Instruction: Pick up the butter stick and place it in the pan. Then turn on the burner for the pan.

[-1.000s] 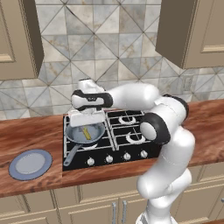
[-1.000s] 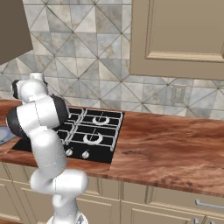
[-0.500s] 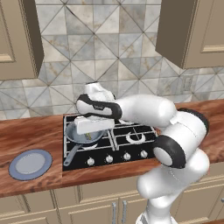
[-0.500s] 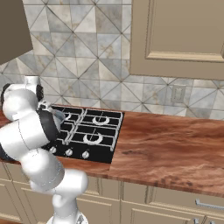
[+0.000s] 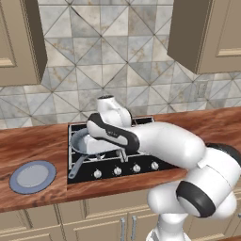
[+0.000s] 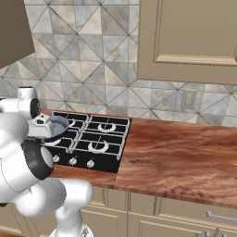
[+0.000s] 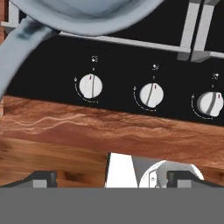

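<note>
The round grey-blue metal frying pan [image 5: 92, 143] sits on the front left burner of the black cooktop [image 5: 113, 164], its long dark grey handle [image 5: 77, 165] running down and left toward the counter edge. In the hand view the pan's rim [image 7: 83, 17] fills the top and the handle sweeps down the left side. The small yellow butter stick is probably inside the pan, though the arm covers the bowl in the left base view and I cannot confirm it.

What the coming move turns on is the row of white round control knobs below the pan. In the hand view three show: a left knob [image 7: 91, 86], a middle knob [image 7: 151, 95] and a right knob [image 7: 209, 103]. The two-finger gripper [image 7: 113, 177] shows its dark tips spread wide at the bottom with nothing between them. The left knob lies ahead and slightly left of the gap's centre, the middle knob slightly right. Judging by position under the pan, the left knob looks like the target.
</note>
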{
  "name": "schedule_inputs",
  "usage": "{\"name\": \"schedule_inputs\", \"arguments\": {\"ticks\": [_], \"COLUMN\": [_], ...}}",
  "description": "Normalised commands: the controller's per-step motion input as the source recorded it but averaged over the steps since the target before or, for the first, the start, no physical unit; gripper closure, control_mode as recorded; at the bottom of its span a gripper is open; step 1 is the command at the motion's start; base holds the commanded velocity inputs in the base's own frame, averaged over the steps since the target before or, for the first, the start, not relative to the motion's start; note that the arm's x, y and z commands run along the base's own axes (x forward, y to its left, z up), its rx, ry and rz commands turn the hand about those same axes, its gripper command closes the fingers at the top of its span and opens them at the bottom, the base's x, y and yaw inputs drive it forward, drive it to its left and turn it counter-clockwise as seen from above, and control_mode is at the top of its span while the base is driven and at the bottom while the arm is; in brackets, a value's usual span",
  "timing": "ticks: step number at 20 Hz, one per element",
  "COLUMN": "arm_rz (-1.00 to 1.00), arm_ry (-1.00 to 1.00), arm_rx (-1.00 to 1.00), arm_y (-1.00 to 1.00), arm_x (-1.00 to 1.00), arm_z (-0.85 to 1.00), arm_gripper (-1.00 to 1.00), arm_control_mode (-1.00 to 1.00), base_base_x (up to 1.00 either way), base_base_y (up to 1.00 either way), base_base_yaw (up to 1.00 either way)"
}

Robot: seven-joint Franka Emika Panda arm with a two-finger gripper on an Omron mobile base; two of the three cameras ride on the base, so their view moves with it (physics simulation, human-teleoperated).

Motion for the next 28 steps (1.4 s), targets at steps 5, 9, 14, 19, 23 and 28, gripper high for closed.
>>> {"name": "schedule_inputs", "arguments": {"ticks": [5, 9, 14, 19, 23, 28], "arm_rz": [-0.02, 0.0, 0.0, 0.0, 0.0, 0.0], "arm_ry": [-0.02, 0.0, 0.0, 0.0, -0.03, -0.03], "arm_rx": [0.0, 0.0, 0.0, 0.0, 0.0, 0.0], "arm_y": [0.0, 0.0, 0.06, 0.12, 0.16, 0.12], "arm_x": [0.05, 0.17, 0.09, 0.13, 0.18, 0.07], "arm_z": [0.0, -0.05, -0.12, -0.23, -0.31, -0.29], "arm_gripper": [-1.0, -1.0, -1.0, -1.0, -1.0, -1.0], "arm_control_mode": [-1.0, -1.0, -1.0, -1.0, -1.0, -1.0], "base_base_x": [0.0, 0.0, 0.0, 0.0, 0.0, 0.0], "base_base_y": [0.0, 0.0, 0.0, 0.0, 0.0, 0.0], "base_base_yaw": [0.0, 0.0, 0.0, 0.0, 0.0, 0.0]}}
